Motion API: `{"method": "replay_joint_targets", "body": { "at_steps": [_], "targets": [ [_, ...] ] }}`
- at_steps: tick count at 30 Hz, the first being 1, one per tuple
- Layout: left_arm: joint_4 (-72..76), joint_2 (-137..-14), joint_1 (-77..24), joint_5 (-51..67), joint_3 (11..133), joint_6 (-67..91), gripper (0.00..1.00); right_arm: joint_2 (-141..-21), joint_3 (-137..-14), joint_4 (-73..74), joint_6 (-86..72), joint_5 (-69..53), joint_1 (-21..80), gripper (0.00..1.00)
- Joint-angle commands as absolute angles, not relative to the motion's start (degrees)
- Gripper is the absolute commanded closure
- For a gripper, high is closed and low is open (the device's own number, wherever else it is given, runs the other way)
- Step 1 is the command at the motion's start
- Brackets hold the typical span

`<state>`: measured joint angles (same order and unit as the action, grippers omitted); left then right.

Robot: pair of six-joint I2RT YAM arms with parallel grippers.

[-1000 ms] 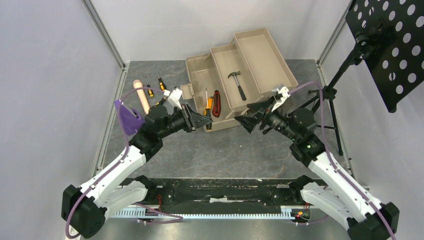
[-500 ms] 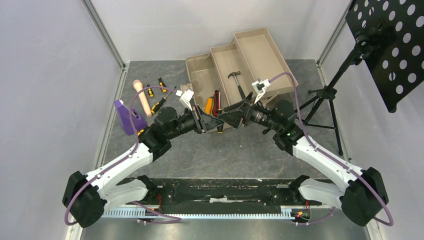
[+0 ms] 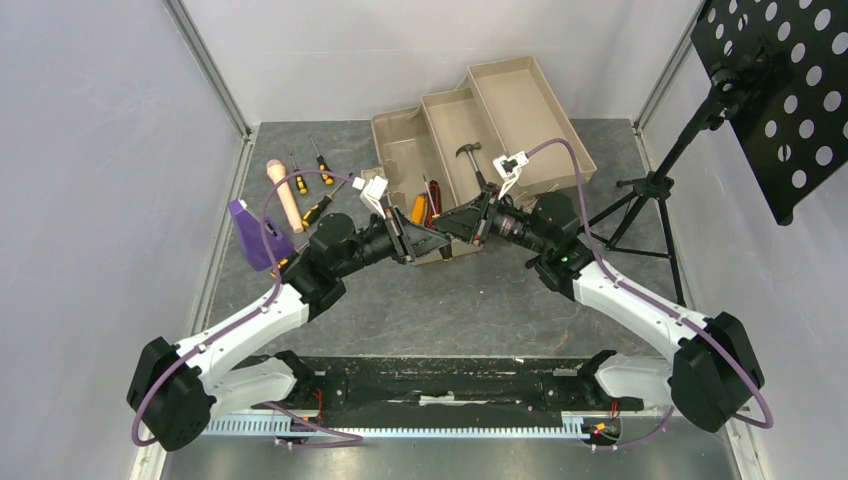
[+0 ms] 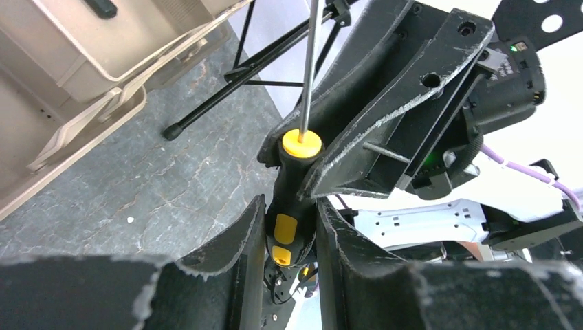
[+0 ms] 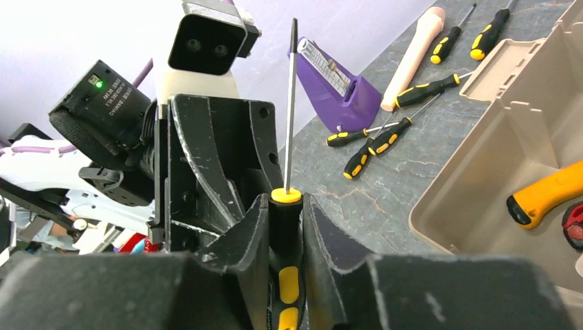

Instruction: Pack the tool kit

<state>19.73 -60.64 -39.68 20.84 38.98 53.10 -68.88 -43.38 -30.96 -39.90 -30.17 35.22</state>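
Apparently, both scuffed jaws on one slim-shafted screwdriver (image 4: 289,189).

The left arm (image 3: 245,325) reaches from its base at the near left corner of the desk inward toward the middle, its forearm low and stretched out. The right arm (image 3: 640,305) reaches in from the near right corner, its wrist turned to face the other. The two grippers meet tip to tip over the desk's centre. The left gripper (image 4: 289,216) has both fingers pressed against the handle of a screwdriver (image 4: 290,175). The right gripper (image 5: 284,199) is clamped on the same handle, its fingers overlapping the left's.
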Motion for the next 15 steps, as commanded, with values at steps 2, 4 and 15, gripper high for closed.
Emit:
{"method": "replay_joint_targets", "body": {
  "at_steps": [2,4,15],
  "targets": [
    [22.3,-60.5,-40.3,21.4,39.8,51.3,0.88,-71.0,-48.0,-29.3,-36.7,-27.7,35.2,0.98],
    [21.2,-60.4,-40.3,21.0,39.9,50.5,0.88,-71.5,-49.0,-27.9,-35.5,-27.4,35.1,1.0],
    [0.6,-57.0,-39.2,9.7,46.3,39.8,0.32,-72.6,-54.3,-19.1,-27.2,-24.6,30.1,1.0]
  ]
}}
